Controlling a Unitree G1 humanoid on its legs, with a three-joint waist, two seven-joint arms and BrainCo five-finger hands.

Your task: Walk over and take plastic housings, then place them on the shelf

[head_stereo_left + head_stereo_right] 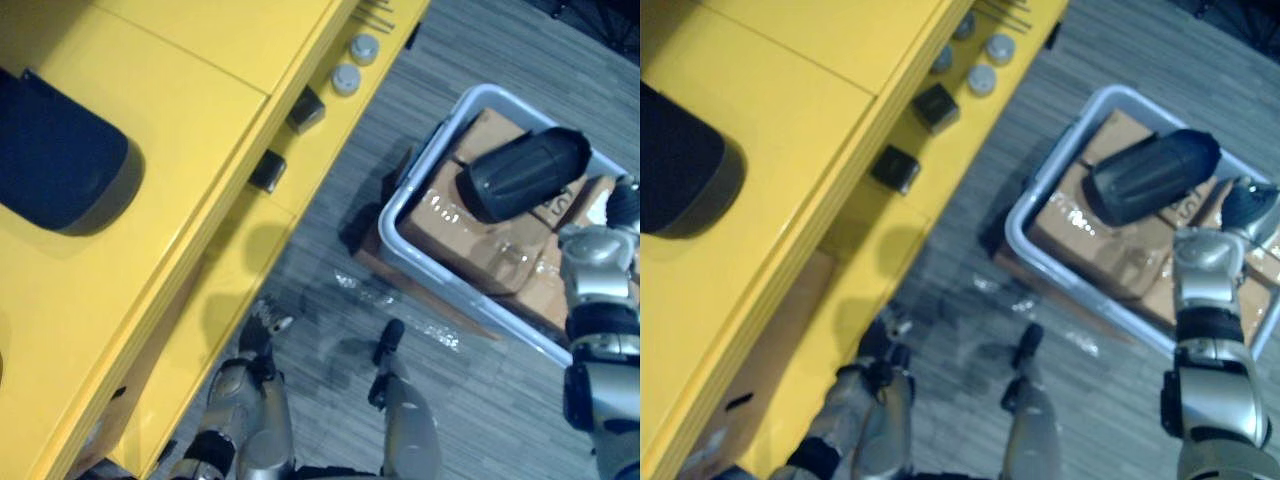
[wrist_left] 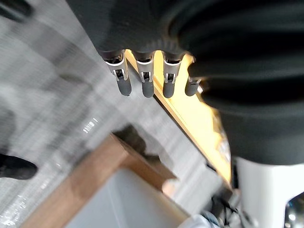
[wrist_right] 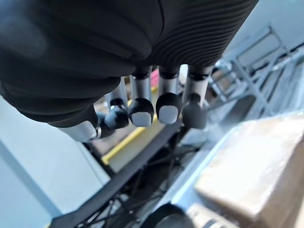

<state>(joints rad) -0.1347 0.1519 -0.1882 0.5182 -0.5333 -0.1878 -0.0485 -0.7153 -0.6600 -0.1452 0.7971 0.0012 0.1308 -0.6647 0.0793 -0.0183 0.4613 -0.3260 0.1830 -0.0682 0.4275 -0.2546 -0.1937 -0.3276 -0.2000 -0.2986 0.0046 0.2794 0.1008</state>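
Right hand (image 1: 1248,208) hangs at about 3 o'clock in the left eye view, over the right side of a grey bin (image 1: 392,230). It is just beside the right end of the plastic housing (image 1: 525,172), which lies across the cardboard boxes (image 1: 470,235) in the bin. Hand and housing look apart, not touching. A yellow shelf (image 1: 200,120) fills the side from 12 round to 8 o'clock. At 9 o'clock on its top rests a dark rounded piece (image 1: 60,160), likely a housing already delivered.

From the right eye view, the housing in the bin is not yet gripped, so the pick, the carry and the placing all remain. On the shelf's lower ledge, toward 12 o'clock, sit two black blocks (image 1: 935,105) and some grey caps (image 1: 982,78). They crowd that ledge, so the open top looks the easier landing spot. The bin's raised wall stands between the housing and the shelf.

From the left wrist view, the left hand (image 2: 145,80) holds nothing, its fingers straight and slightly spread. Past them run the shelf's edge and a wooden pallet (image 2: 95,171) under the bin.

From the right wrist view, this hand's fingers (image 3: 168,107) are loosely bent side by side, gripping nothing. A cardboard box lies beyond them.
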